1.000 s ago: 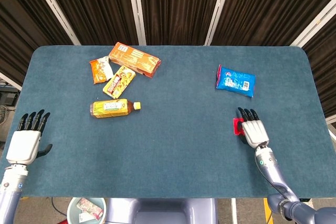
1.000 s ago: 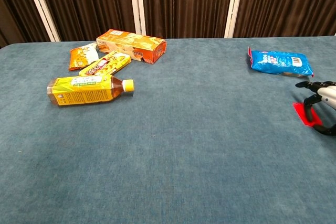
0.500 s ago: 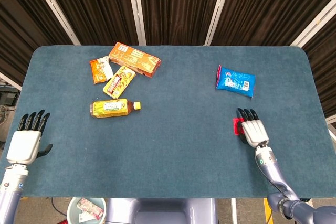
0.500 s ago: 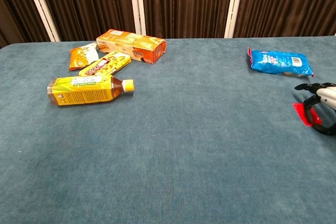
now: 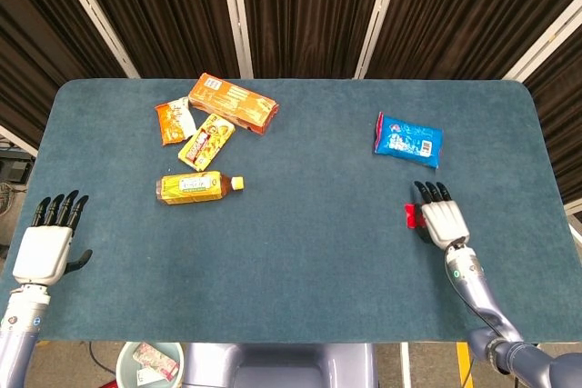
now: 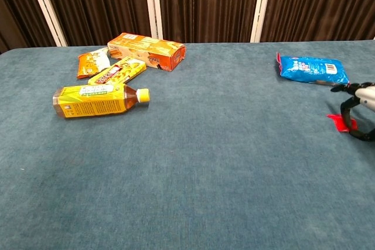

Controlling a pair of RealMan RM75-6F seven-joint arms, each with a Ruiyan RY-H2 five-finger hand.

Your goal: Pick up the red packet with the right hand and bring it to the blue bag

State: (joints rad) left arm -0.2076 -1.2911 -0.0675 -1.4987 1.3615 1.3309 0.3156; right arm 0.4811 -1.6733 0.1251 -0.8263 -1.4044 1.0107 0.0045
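The right hand [image 5: 443, 222] has its fingers curled around the red packet [image 5: 411, 216], which peeks out at its left side. The blue bag [image 5: 407, 139] lies just past its fingertips.

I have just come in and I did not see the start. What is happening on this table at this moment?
The robot's right hand is over the red packet at the right side of the table, with its fingers curled around it; whether it already grips the packet is not clear. The blue bag lies further back on the table. The left hand rests open at the left edge. A bottle and snack packs lie untouched on the left.
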